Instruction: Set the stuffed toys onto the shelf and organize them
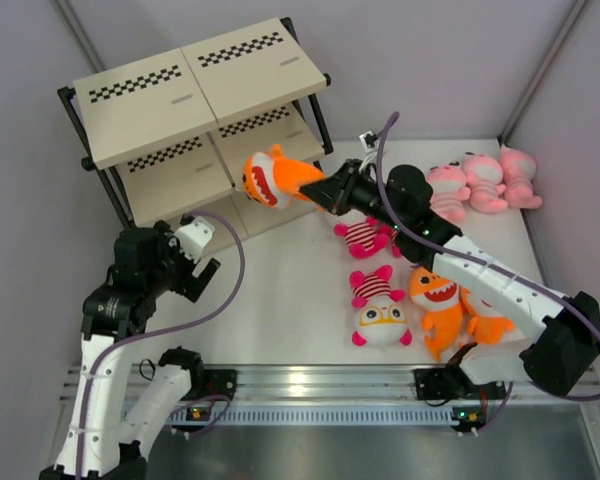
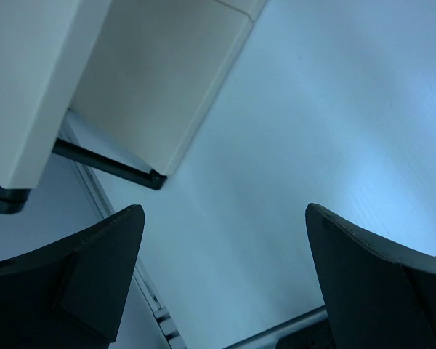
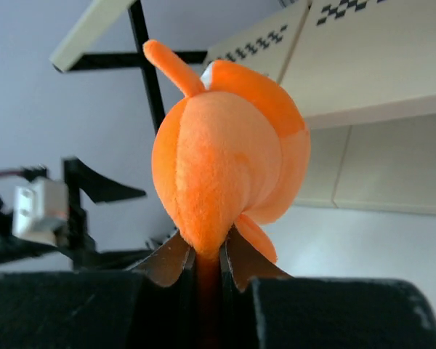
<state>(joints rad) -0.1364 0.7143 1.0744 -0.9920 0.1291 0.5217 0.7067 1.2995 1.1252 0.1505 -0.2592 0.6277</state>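
My right gripper (image 1: 323, 190) is shut on the tail end of an orange toy (image 1: 272, 178) and holds it in the air just in front of the shelf's (image 1: 195, 95) middle and lower boards. In the right wrist view the toy (image 3: 225, 153) sits pinched in the gripper (image 3: 209, 262), with the shelf (image 3: 378, 65) behind it. My left gripper (image 1: 195, 262) is open and empty by the shelf's lower left corner; its wrist view shows the gripper (image 2: 225, 280) above the bare table, with the shelf's boards (image 2: 152, 80) at the upper left.
Three pink toys (image 1: 485, 183) lie at the far right. Two magenta-striped toys (image 1: 365, 237) (image 1: 380, 308) lie mid-table, and two orange toys (image 1: 437, 303) (image 1: 488, 320) lie partly under my right arm. Grey walls close in both sides.
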